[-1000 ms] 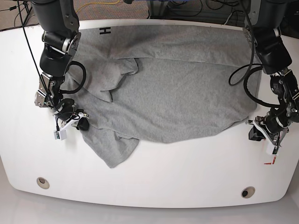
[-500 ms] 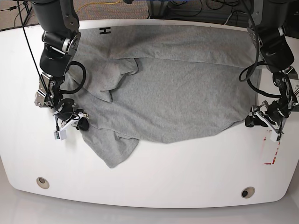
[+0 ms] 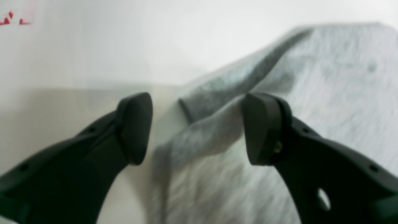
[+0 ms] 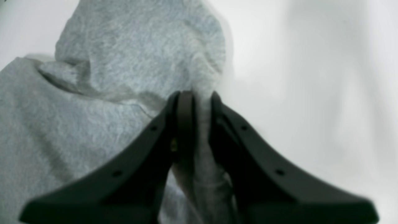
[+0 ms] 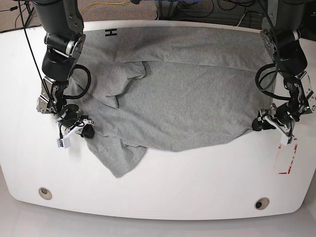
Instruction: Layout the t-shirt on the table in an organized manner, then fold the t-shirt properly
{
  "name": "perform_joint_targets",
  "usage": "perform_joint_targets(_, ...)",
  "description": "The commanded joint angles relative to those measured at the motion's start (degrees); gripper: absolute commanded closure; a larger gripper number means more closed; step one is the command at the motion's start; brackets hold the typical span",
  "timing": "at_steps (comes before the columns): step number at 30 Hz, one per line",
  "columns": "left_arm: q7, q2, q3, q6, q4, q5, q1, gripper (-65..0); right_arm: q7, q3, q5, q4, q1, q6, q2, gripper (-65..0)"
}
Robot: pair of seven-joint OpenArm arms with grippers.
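The right pincer (image 4: 195, 102) pinches a fold of the shirt (image 5: 187, 94). The left pincer (image 3: 199, 127) stands spread, a blurry hem seemingly between its pads, over the counter (image 5: 197, 187).

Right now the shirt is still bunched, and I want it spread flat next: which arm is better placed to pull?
Probably the right: the right gripper is already shut on the t-shirt. The left gripper stands open at a fold at the opposite edge, gripping nothing.

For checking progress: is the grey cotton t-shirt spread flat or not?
Not flat: the grey cotton t-shirt lies rumpled, with overlapping folds and one corner bunched.
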Motion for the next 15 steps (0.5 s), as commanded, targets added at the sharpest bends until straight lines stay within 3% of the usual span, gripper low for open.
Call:
perform_joint_targets(1,-0.6,0.1,0.2,-0.4,0.7,-0.8,-1.7,-41.8,-1.3,0.0,-1.3,0.5,0.8,-0.2,0.7,-8.1)
perform_joint_targets(3,-0.6,0.5,0.2,-0.4,0.7,-0.8,-1.8,-37.8,-1.3,0.0,-1.3,0.5,0.8,-0.2,0.7,-8.1)
perform_joint_targets(9,-0.6,2.0,0.3,-0.4,1.1,-0.6,-2.1,-15.0,-1.3,0.0,-1.3,0.5,0.8,-0.2,0.7,-8.1)
perform_joint_targets(11,-0.6,2.0,0.3,-0.4,1.1,-0.6,-2.1,-11.1,-1.3,0.0,-1.3,0.5,0.8,-0.2,0.8,-8.1)
perform_joint_targets(15,-0.6,2.0,0.3,-0.4,1.3,-0.6,-2.1,-10.3,-1.3,0.0,-1.3,0.5,0.8,-0.2,0.8,-8.1)
